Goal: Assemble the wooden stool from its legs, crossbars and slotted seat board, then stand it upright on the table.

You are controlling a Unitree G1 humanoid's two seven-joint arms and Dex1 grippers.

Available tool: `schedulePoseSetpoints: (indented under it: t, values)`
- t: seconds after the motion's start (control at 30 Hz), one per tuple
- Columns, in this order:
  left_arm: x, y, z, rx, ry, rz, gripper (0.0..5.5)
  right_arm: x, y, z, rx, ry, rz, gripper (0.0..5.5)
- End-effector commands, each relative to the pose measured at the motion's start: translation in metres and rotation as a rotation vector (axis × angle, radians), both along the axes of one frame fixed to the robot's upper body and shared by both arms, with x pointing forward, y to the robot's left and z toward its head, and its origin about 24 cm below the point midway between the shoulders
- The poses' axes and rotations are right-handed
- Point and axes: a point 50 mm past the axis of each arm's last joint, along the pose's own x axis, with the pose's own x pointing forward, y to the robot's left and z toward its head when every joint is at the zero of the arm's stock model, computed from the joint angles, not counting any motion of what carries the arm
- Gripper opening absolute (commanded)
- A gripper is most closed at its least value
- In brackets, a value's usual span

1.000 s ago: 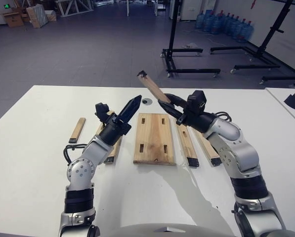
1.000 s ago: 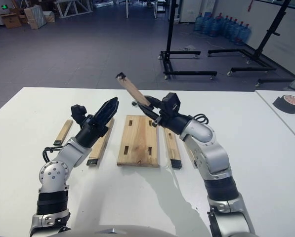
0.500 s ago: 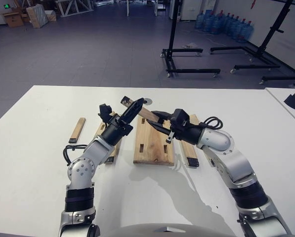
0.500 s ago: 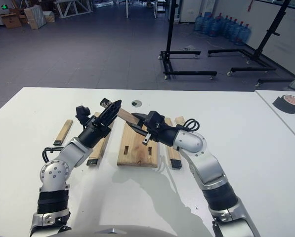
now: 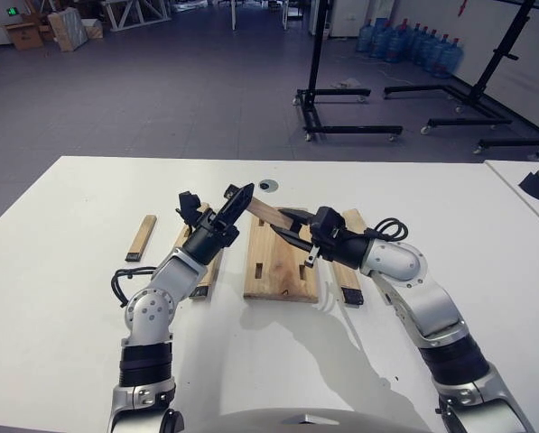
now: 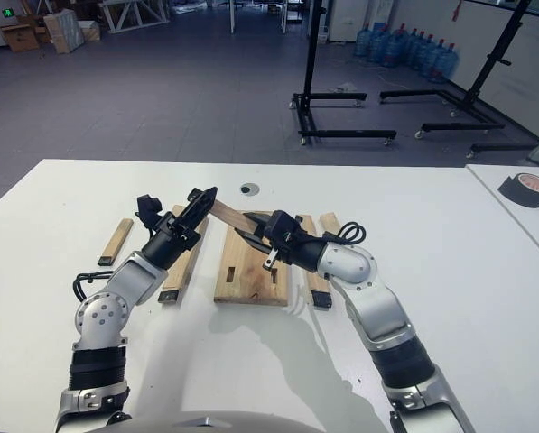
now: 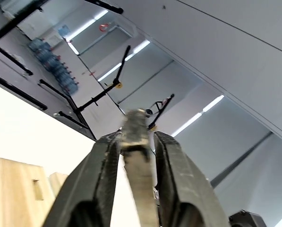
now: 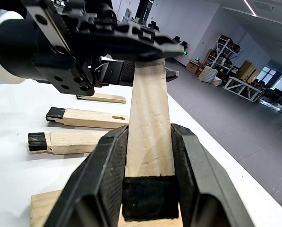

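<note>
Both sets of jaws are clamped on one crossbar, which is held tilted above the seat board on the counter. The right gripper holds its black-capped end, and the left gripper holds the other end, with the tip sticking out past its fingers. The right arm hides parts of the loose legs beside the board.

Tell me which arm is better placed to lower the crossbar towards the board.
Right, probably: right fingers clamp the crossbar at its black end above the board; left fingers pinch near the tip.

White table: seat board, short crossbar, legs.
</note>
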Motion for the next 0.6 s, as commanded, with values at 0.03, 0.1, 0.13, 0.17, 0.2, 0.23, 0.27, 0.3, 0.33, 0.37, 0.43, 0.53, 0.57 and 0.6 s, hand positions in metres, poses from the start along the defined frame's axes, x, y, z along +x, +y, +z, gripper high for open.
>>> schedulePoseSetpoints:
  t: [0.03,0.1,0.13,0.17,0.2,0.23,0.27,0.3,0.33,0.37,0.43,0.53,0.57,0.6]
  values:
    - [0.002,0.000,0.003,0.004,-0.021,0.010,0.70,0.001,-0.001,0.002,-0.009,-0.018,-0.002,1.29]
    - [0.002,0.000,0.003,-0.014,-0.022,0.011,0.45,0.001,-0.001,0.002,-0.012,-0.021,-0.001,1.28]
    - [0.001,0.000,0.004,-0.027,-0.025,0.009,0.43,0.002,-0.002,0.002,-0.012,-0.022,-0.001,1.28]
    - [0.001,0.000,0.004,-0.036,-0.027,0.007,0.42,0.002,-0.002,0.002,-0.013,-0.023,0.000,1.28]
    - [0.001,0.000,0.004,-0.042,-0.028,0.005,0.41,0.002,-0.002,0.002,-0.012,-0.024,0.000,1.28]
    - [0.001,0.000,0.004,-0.044,-0.028,0.004,0.40,0.002,-0.001,0.002,-0.012,-0.024,0.002,1.28]
    - [0.001,0.000,0.004,-0.046,-0.028,0.003,0.40,0.002,-0.001,0.002,-0.012,-0.023,0.005,1.28]
    - [0.001,0.001,0.004,-0.045,-0.029,0.002,0.40,0.002,-0.001,0.002,-0.012,-0.022,0.006,1.28]
    - [0.001,0.001,0.004,-0.045,-0.029,0.002,0.40,0.002,-0.001,0.002,-0.011,-0.020,0.008,1.28]
    - [0.001,0.002,0.004,-0.053,-0.026,0.011,0.40,0.002,-0.002,0.002,-0.005,-0.010,0.002,1.28]
    - [0.003,0.005,0.003,-0.051,-0.017,0.035,0.40,0.002,-0.003,0.001,0.005,0.022,0.000,1.91]
    - [0.008,0.014,-0.002,0.016,0.001,0.105,0.40,0.001,-0.005,0.002,0.034,0.059,-0.005,2.38]
    - [0.010,0.018,-0.003,0.052,-0.009,0.130,0.40,0.001,-0.006,0.003,0.048,0.069,-0.009,2.57]
    - [0.011,0.022,-0.003,0.092,-0.021,0.155,0.40,0.001,-0.008,0.004,0.062,0.079,-0.016,2.69]
